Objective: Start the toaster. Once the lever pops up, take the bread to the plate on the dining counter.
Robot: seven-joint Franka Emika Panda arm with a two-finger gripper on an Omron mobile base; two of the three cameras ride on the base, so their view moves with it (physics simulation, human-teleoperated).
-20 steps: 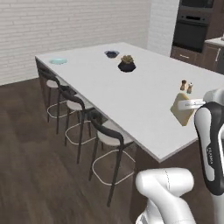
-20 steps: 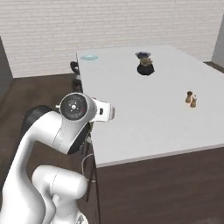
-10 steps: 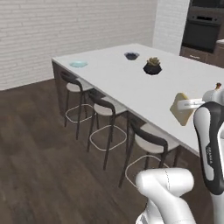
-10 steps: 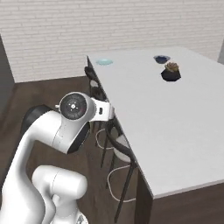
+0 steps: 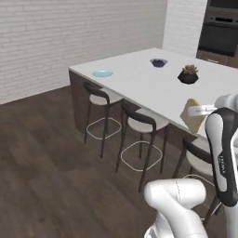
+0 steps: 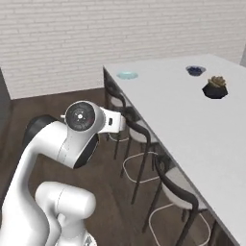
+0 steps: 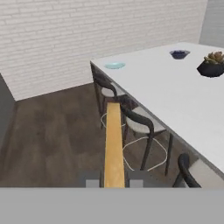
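Hand view: fingers (image 7: 113, 178) pinch the bread (image 7: 113, 144) edge-on, carried upright in transit; plate (image 7: 114, 65) waits at the surface's (image 7: 175, 100) far corner, well apart.

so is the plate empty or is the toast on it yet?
Empty. The plate sits bare at the far corner of the counter; the toast stands edge-on between the pincer fingers.

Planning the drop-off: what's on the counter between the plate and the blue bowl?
In the right base view, bare white counter lies between the plate and the blue bowl.
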